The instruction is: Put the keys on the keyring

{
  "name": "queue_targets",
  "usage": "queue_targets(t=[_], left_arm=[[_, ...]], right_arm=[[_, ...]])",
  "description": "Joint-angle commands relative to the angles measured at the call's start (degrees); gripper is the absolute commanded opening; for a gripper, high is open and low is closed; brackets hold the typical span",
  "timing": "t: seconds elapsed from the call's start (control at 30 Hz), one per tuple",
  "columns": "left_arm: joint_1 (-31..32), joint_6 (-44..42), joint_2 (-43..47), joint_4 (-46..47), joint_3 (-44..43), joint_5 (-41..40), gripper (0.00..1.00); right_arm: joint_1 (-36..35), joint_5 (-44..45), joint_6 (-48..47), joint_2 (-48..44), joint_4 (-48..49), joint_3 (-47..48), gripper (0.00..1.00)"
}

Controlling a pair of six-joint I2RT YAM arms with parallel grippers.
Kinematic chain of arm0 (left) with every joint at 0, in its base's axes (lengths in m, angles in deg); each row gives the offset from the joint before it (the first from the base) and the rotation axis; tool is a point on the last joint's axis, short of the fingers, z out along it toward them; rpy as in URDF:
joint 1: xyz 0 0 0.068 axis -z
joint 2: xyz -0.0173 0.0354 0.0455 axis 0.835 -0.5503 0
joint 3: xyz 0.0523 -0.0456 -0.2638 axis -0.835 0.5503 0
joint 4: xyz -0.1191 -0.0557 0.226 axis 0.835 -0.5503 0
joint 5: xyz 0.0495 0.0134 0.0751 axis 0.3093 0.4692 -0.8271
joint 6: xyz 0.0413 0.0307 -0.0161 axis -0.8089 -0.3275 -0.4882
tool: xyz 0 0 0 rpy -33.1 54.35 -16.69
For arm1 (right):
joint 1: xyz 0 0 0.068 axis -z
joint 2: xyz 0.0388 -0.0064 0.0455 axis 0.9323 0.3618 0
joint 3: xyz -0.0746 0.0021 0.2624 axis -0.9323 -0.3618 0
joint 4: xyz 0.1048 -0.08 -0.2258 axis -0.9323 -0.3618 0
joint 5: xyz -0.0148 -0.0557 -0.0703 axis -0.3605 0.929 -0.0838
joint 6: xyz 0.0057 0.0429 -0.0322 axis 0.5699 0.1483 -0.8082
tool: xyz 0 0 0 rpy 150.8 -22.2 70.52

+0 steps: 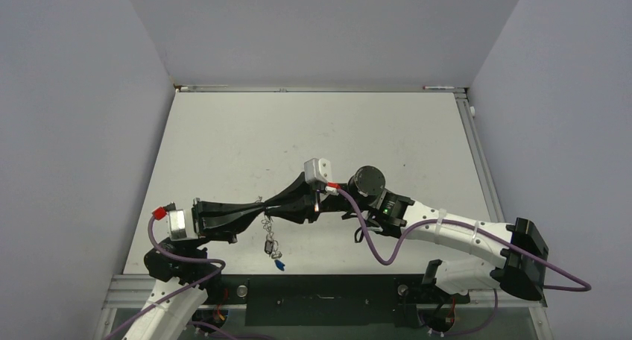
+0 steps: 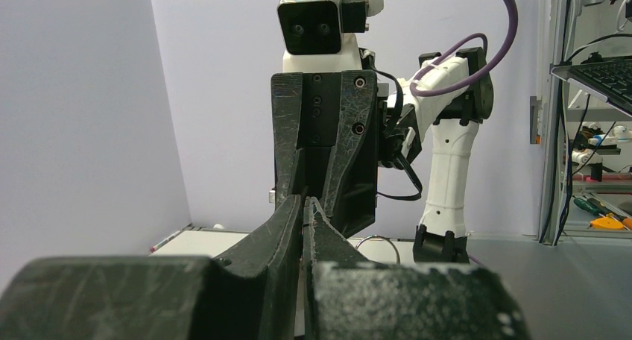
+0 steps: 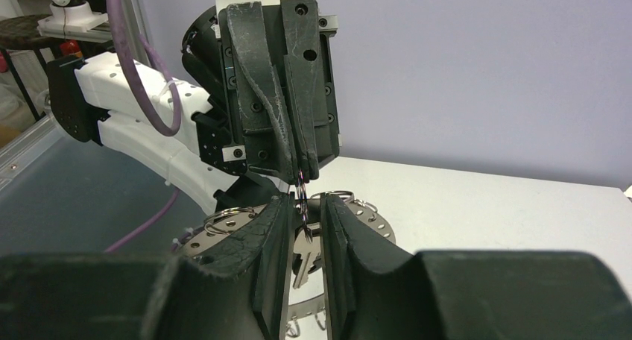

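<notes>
The right gripper (image 3: 305, 200) is seen with its jaws narrowly apart, one finger on each side of a silver key (image 3: 302, 256). A sliver of gap shows on both sides, so no grip is judged to be made yet. Directly above it, in the upper middle of the right wrist view, the left gripper (image 3: 299, 172) is closed tight. A thin wire loop (image 3: 302, 194) appears to be pinched at its tips, and the key hangs from that loop.

Beneath both grippers the keyring (image 3: 223, 227) is spread across the lower middle of that view, with small wire loops showing round its rim (whether it lies flat on the tabletop (image 3: 484, 198) or is carried cannot be told). In the top view the keyring is hidden under the meeting grippers. More keys (image 1: 270, 243) are strung out below them, just left of centre, ending in a blue tag (image 1: 279, 266).

The key is judged light, stiff and slick, a thin piece that can be expected to swing and twist freely on its loop. It is best taken across its flat faces, close to the head, so that it cannot pivot between the pads, with its hole left uncovered. The loop is judged to be springy wire, easily bent out of shape by a hard squeeze. The keyring is rigid and likely to slide if nudged, and is best steadied at its rim.
</notes>
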Motion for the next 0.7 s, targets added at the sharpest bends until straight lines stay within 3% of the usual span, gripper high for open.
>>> queue_targets(t=[0.0,0.23,0.67], left_arm=[[-0.6,1.0,0.2,3.7,-0.9,-1.8,0.00],[-0.7,1.4,0.2,4.2,-0.8,-1.9,0.00],[-0.9,1.5,0.5,3.8,-0.6,-1.8,0.00]], right_arm=[[-0.5,-2.1,0.1,0.9,4.0,2.5,0.19],[-0.5,-2.3,0.0,1.6,3.8,2.4,0.28],[-0.5,-1.9,0.2,2.2,5.2,2.7,0.05]])
